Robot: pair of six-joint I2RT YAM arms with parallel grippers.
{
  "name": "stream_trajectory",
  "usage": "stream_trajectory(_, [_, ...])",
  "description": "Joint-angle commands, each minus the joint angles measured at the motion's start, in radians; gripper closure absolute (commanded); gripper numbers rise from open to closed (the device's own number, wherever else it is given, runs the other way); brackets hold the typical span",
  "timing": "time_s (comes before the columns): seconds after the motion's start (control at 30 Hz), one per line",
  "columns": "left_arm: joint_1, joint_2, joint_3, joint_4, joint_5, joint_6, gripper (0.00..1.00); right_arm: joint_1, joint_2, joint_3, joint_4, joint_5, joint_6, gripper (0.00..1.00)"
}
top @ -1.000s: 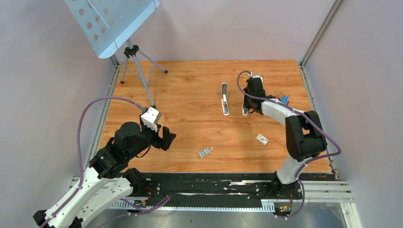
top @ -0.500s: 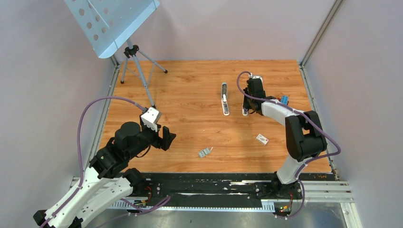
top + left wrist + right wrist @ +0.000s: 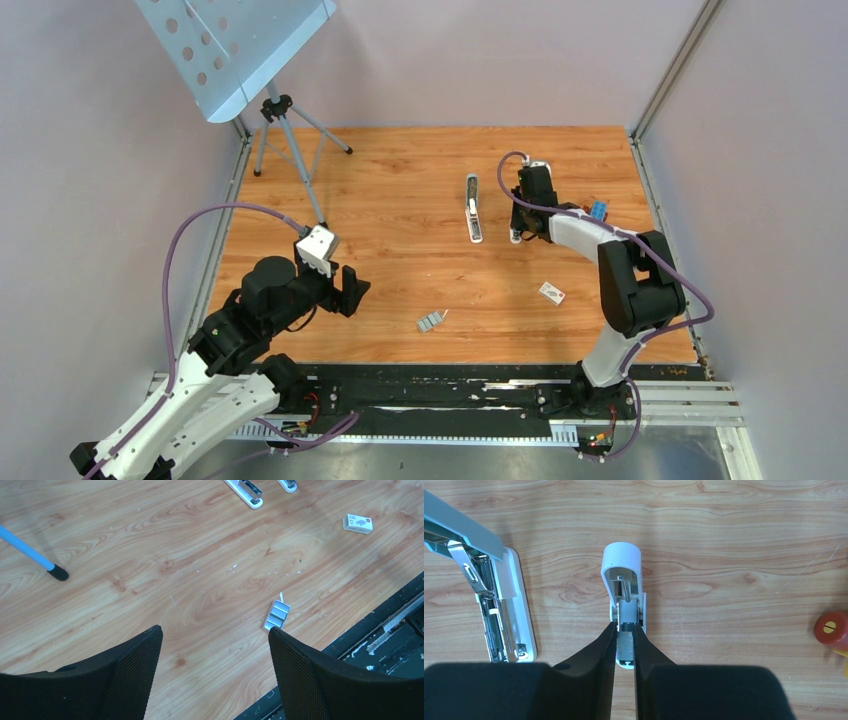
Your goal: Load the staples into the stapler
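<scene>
The right gripper (image 3: pixel 625 626) is down at the table (image 3: pixel 724 540), its black fingers (image 3: pixel 599 650) drawn almost together and pinching a grey strip of staples over the near end of a small white stapler (image 3: pixel 622 557), whose rounded cap points away from the wrist. Between the fingertips we see the ribbed grey strip over that piece's metal slot. Just to the left of this gripper lies the stapler (image 3: pixel 499 607), apart from the fingers, resting on its white base with its grey-blue top swung open and the metal channel bared. A red toy piece (image 3: pixel 830 629) sits well off to the gripper's right.

The left gripper (image 3: pixel 215 632) hangs above the table with its fingers spread wide and nothing between them. The staples (image 3: pixel 277 615) lie flat on the wood ahead of it, nearer its right finger than its left, touching neither. Farther ahead and to the right we make out a white box (image 3: pixel 357 523), and off to the left the black-tipped foot of a blue leg (image 3: pixel 30 555).
</scene>
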Motion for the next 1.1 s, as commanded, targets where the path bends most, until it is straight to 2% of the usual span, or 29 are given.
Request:
stream_trajectory(0.0, [0.004,0.001,-0.01,-0.006,-0.005,0.007,0.19,-0.016,0.03,-0.008,0.005,-0.001,-0.012,0.83])
stream_trajectory(0.73, [0.005,-0.002,-0.01,-0.008,-0.006,0.007,0.2,-0.017,0.057,-0.008,0.005,0.005,-0.026,0.83])
stream_trajectory(0.93, [0.005,-0.001,-0.01,-0.008,-0.006,0.007,0.19,-0.017,0.038,-0.001,-0.004,-0.01,-0.021,0.79])
stream_trajectory(1.07, [0.005,0.0,-0.009,-0.006,-0.006,0.007,0.19,-0.017,0.012,0.027,-0.061,-0.023,-0.013,0.71])
